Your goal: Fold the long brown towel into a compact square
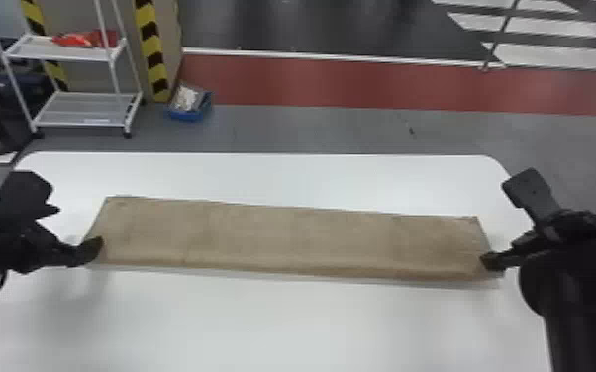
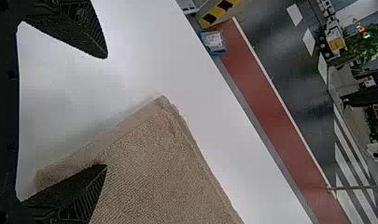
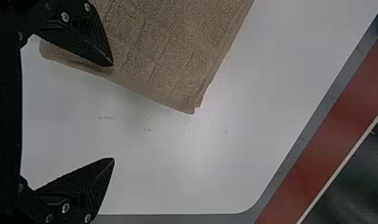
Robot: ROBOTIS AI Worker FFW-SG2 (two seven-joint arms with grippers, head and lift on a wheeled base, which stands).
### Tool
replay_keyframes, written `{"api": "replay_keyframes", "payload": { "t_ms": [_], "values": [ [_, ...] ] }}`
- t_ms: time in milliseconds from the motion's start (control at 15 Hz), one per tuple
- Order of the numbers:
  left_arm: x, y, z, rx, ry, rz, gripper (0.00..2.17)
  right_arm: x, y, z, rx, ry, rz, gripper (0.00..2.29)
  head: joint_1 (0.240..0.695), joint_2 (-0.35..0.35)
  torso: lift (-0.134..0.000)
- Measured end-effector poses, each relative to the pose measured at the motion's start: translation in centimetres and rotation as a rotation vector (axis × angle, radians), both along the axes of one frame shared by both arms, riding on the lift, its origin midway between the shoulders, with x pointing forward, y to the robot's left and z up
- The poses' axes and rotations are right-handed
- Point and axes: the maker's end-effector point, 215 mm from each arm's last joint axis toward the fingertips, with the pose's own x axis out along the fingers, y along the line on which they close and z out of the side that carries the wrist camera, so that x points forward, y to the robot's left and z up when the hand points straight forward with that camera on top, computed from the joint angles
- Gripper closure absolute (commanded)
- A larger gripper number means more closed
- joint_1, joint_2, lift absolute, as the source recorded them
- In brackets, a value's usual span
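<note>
The brown towel (image 1: 287, 237) lies as a long flat strip from left to right across the white table, its near edge slightly rounded. Around its left end stands my left gripper (image 1: 78, 228), open, one finger over the near left corner. My right gripper (image 1: 499, 222) is open at the right end, with one finger at the near right corner. In the left wrist view, the left gripper (image 2: 106, 111) has one finger above the towel (image 2: 154, 172) and the other over bare table. Likewise, in the right wrist view, one finger of the right gripper (image 3: 113, 112) overlaps the towel (image 3: 163, 51).
The white table (image 1: 272, 321) extends in front of and behind the towel, with its far edge (image 1: 262, 154) beyond. On the floor behind stand a white wire-shelf cart (image 1: 81, 123) and a blue box (image 1: 188, 116), both at the back left.
</note>
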Motion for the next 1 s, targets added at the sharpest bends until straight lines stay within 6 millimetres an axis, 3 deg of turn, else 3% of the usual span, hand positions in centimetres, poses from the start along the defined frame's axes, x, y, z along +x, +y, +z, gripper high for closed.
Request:
{"api": "replay_keyframes", "payload": {
  "t_ms": [200, 333, 467, 667, 1000],
  "values": [
    [0.0, 0.4, 1.1, -0.027, -0.018, 0.000, 0.05, 0.6, 0.3, 0.0, 0.000, 0.000, 0.004, 0.18, 0.695, -0.093, -0.125],
    [0.2, 0.0, 3.0, -0.075, -0.037, 0.016, 0.07, 0.8, 0.4, -0.2, 0.002, 0.005, 0.005, 0.18, 0.695, -0.093, -0.125],
    [0.1, -0.9, 3.4, -0.149, -0.019, 0.051, 0.10, 0.7, 0.4, -0.4, 0.001, 0.008, 0.005, 0.18, 0.695, -0.099, -0.125],
    [0.1, -2.9, 2.1, -0.245, 0.062, 0.137, 0.21, 0.5, 0.2, -0.8, -0.004, 0.011, 0.009, 0.18, 0.695, -0.125, -0.125],
    [0.2, -4.2, 0.0, -0.339, 0.217, 0.281, 0.26, 0.2, -0.2, -1.7, -0.012, 0.022, 0.016, 0.18, 0.695, -0.143, -0.125]
  ]
}}
